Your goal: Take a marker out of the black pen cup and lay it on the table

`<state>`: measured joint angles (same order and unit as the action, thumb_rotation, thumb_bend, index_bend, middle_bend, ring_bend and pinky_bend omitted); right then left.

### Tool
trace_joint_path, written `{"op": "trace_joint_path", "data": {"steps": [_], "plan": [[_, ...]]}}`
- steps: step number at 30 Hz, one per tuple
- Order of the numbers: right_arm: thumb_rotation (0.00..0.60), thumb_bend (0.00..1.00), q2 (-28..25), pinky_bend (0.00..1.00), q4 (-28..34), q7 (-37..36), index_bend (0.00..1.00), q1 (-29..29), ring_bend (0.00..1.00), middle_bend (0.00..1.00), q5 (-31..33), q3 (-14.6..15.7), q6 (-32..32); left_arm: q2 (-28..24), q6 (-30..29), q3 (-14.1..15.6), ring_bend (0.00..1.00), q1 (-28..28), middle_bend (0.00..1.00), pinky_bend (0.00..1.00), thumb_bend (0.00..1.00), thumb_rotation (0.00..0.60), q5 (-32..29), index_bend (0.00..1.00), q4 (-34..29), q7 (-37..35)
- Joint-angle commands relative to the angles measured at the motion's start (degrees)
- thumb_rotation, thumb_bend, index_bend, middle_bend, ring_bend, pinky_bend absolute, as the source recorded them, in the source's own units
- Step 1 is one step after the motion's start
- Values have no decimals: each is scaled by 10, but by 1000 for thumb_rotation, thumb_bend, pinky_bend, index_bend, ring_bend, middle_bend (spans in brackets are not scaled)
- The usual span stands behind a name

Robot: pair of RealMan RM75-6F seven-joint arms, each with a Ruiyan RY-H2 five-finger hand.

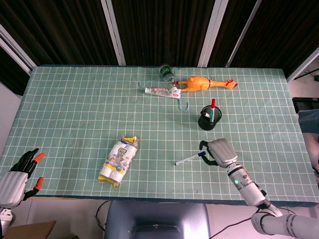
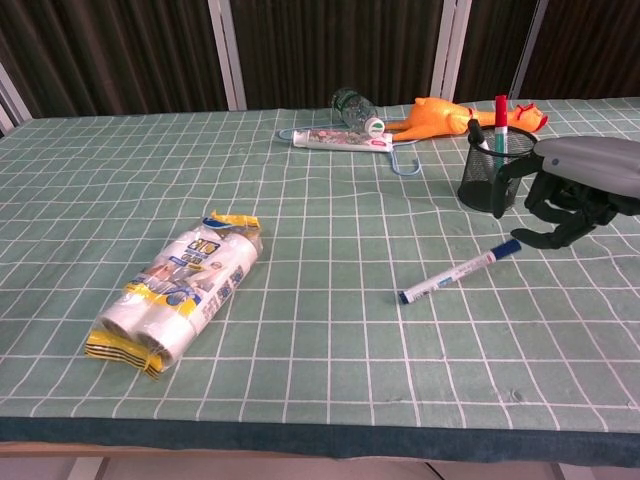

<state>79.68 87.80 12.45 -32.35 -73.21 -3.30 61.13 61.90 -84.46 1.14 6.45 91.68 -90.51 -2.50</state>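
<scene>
Basically the marker [image 2: 459, 271] was tilted over the table [image 1: 75, 99] near the front edge, right of centre, blue cap end still raised at the right hand's fingers. That hand sat just beside the cap end with fingers curled loosely; chest view showed a fingertip at or almost at the cap, so I couldn't tell whether it was still pinching or had let go. No clear grip visible.

Left hand [image 1: 19, 177] hung off the front-left corner, fingers apart, holding nothing.

Handling guess: marker is light, rigid, smooth plastic and round, so it could roll on the mat if nudged. Best pinched mid-barrel, across its width, not by the cap.

Black mesh cup [image 2: 492, 172] stood upright further back, right of centre, near the right hand but apart from it. At least two pens were in it: one with a red cap [image 2: 500, 109] sticking up, one darker beside it. Couldn't tell if more were inside.

Judging by layout, the task looked essentially done bar the cap end coming down and the hand pulling clear.
</scene>
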Motion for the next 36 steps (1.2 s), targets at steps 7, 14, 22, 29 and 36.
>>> {"op": "trace_joint_path", "data": {"steps": [7,14,22,29,36], "plan": [[600,253,-53,976,144,284,298,34,1000,992,105,0,107,0,1,0,11,0,13,293,449,600,-1,132,0,0],[600,252,-69,749,180,222,351,103,652,612,-51,17,255,0,3,0,11,0,13,293,450,600,-1,132,0,1],[600,247,-93,200,207,204,218,183,172,206,-56,36,328,0,2,1,11,-1,13,293,450,600,-3,132,-7,14],[600,247,-111,160,165,96,167,204,94,133,-67,38,307,5,9,1,11,3,13,293,449,600,-1,132,-9,30],[600,248,-113,160,161,74,168,207,94,133,-63,29,278,5,11,1,11,4,13,294,451,600,-2,132,-9,30]]}}
